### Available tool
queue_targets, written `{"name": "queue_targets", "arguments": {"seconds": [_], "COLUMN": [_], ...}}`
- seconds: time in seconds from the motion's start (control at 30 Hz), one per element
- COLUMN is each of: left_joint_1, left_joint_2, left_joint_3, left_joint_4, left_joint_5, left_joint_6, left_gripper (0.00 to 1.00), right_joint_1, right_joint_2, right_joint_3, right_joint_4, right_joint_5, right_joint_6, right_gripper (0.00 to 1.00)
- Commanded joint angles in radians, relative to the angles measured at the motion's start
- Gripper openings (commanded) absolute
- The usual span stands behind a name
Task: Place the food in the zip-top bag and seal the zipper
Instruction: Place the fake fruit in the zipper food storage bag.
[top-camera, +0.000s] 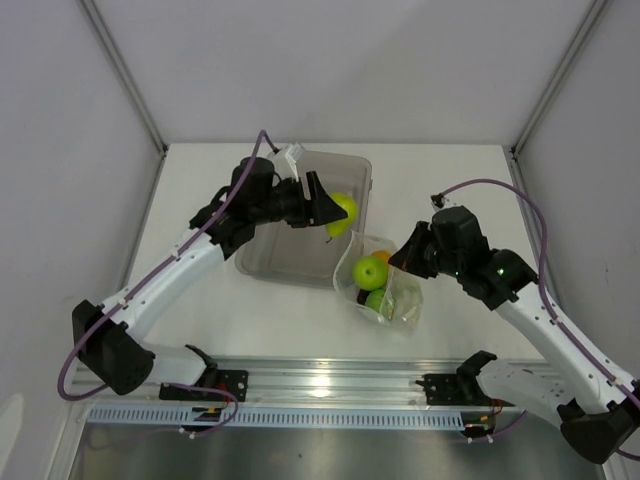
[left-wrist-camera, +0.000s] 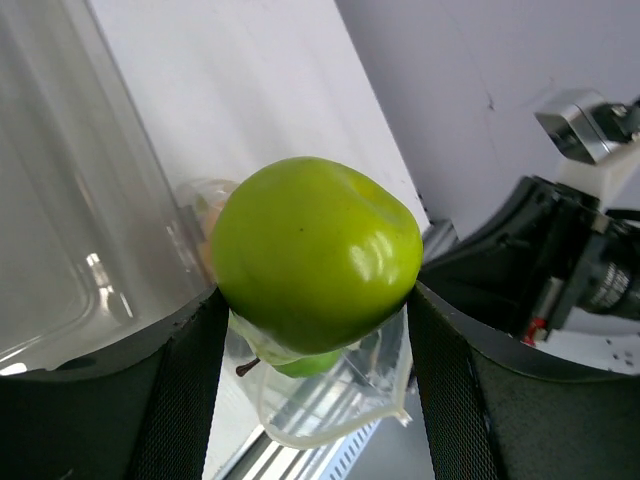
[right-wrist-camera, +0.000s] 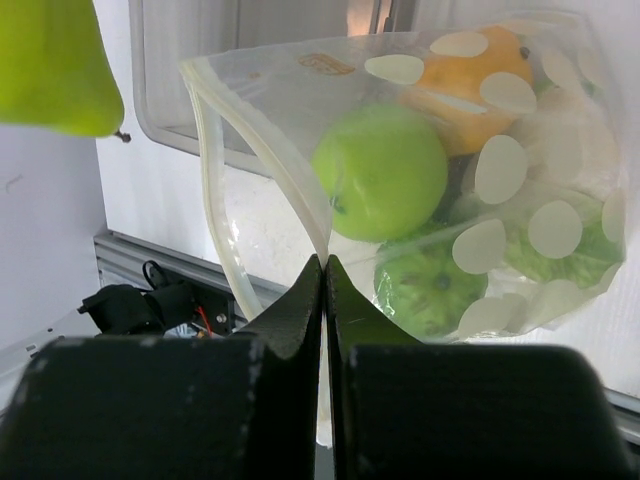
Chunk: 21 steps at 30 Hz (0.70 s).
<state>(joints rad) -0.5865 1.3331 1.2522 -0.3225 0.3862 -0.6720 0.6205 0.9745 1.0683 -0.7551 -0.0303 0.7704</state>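
The zip-top bag (right-wrist-camera: 255, 190) sits on the white tabletop (top-camera: 460, 180) beside the grey tray (top-camera: 285, 255), holding two green fruits (right-wrist-camera: 380, 185) and an orange fruit (right-wrist-camera: 470, 90); its small orange mark (right-wrist-camera: 325, 65) is unreadable; white ovals (right-wrist-camera: 500, 170) dot it; my right fingers (right-wrist-camera: 325, 290) pinch its mouth edge, fully closed; my left fingers (left-wrist-camera: 317, 300) clamp a third green fruit (left-wrist-camera: 315, 240) over the tray's right edge; pale walls (top-camera: 60, 150) surround.
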Motion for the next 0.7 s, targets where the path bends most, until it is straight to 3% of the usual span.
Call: {"name": "queue_targets", "arguments": {"seconds": [0.0,0.3,0.67], "left_joint_1": [-0.032,-0.085,-0.141], "left_joint_2": [-0.046,-0.032,0.001], "left_joint_3": [-0.011,-0.054,-0.054], "left_joint_4": [0.056,0.092,0.097], "left_joint_5": [0.086,0.14,0.092], "left_joint_6": [-0.017,-0.026,-0.04], "left_gripper": [0.01,0.01,0.01], "right_joint_1": [-0.002,-0.004,-0.005], "right_joint_2": [-0.031,-0.037,-0.077], "right_joint_3": [0.038,0.028,0.025], "right_joint_4": [-0.012,-0.006,-0.021], "right_joint_5": [0.018,0.017,0.024], "right_joint_6": [0.015,0.018,0.026], "right_gripper": [0.0,0.0,0.0]}}
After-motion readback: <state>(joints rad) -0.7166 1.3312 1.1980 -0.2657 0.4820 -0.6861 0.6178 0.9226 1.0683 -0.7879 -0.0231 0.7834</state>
